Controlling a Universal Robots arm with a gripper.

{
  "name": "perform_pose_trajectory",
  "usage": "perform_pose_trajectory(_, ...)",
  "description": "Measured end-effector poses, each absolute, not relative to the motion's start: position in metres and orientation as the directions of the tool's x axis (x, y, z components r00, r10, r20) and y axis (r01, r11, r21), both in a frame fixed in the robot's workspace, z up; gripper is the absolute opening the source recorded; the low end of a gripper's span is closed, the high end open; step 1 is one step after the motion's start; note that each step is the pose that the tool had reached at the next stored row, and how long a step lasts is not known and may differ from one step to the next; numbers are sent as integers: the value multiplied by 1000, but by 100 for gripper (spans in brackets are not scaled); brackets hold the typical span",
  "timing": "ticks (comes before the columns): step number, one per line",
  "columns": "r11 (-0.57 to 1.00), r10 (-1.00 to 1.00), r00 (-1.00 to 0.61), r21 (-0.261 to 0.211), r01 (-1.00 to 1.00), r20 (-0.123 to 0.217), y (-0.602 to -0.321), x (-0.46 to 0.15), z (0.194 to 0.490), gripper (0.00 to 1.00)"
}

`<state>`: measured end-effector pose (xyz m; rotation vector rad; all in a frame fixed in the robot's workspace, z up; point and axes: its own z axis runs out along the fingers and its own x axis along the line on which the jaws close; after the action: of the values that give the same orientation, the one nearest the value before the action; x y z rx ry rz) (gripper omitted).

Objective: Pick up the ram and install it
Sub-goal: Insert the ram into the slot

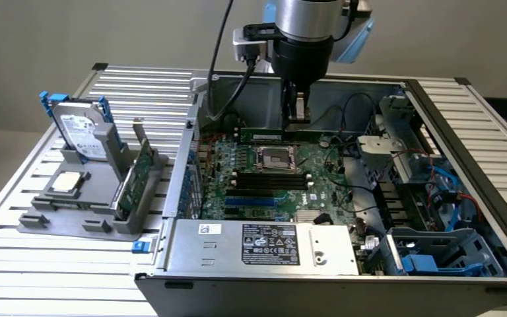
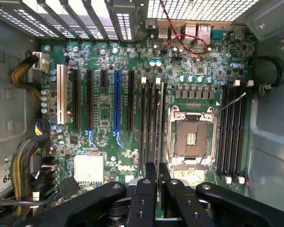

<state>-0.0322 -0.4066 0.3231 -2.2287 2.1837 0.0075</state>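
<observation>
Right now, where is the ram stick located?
In the exterior view the ram is inside the open computer case, clamped in the gripper, low over the motherboard just beyond the CPU socket, near the case's far wall.

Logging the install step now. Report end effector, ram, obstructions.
End effector low over the motherboard, shut on the ram. Ram at the slots beside the CPU socket; seating cannot be told. No obstruction seen there.
</observation>
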Motion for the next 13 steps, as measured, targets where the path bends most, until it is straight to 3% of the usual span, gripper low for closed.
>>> perform_pose_trajectory(13, -23, -1000, 23, -12, -1000, -18, -406, -33, 314, 14)
